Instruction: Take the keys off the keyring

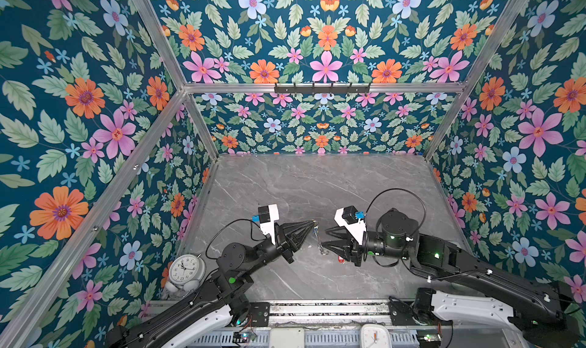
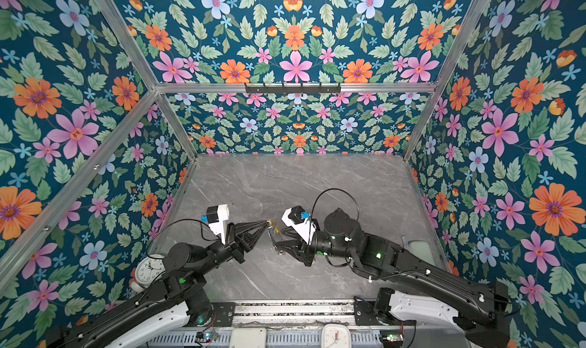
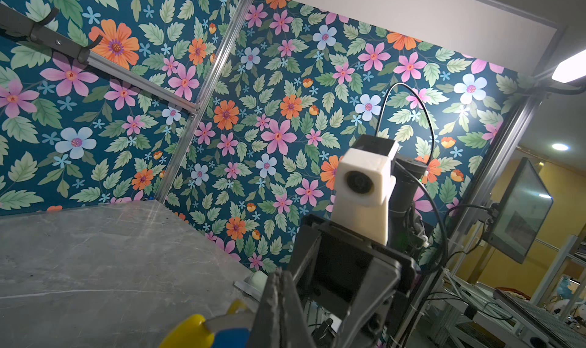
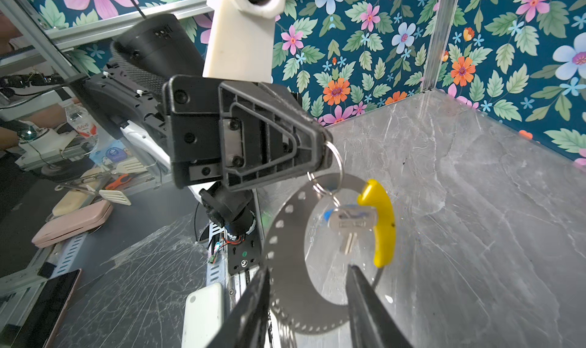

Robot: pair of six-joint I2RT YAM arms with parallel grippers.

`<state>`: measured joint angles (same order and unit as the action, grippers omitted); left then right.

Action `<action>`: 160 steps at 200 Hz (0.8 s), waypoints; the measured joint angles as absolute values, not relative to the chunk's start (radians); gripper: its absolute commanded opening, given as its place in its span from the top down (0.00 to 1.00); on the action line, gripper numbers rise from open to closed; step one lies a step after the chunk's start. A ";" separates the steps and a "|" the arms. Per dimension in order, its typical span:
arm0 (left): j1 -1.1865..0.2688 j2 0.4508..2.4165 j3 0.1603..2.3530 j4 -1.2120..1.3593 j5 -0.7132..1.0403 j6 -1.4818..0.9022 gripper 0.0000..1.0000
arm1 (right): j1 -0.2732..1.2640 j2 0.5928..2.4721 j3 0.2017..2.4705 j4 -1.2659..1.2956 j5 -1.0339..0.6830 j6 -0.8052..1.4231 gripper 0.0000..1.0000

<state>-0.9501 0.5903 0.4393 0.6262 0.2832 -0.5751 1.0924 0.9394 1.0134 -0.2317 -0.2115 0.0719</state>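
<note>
Steel keyring is hanging over the desk's middle from a split ring the left gripper is pinching. The right gripper is standing spread around its lower arc. Probably light, stiff, slippery; the yellow sleeve is looking grippiest.

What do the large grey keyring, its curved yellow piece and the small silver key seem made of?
Large grey keyring: probably metal, dull finish, thin band with punched holes.
Curved yellow piece: probably plastic, smooth, evenly coloured, soft sheen.
Small silver key: metal, bright reflective surface.
</note>
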 measured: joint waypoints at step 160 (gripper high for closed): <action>-0.950 0.645 0.429 0.712 0.365 -0.588 1.00 | 0.891 1.011 0.969 0.029 -0.668 0.265 0.76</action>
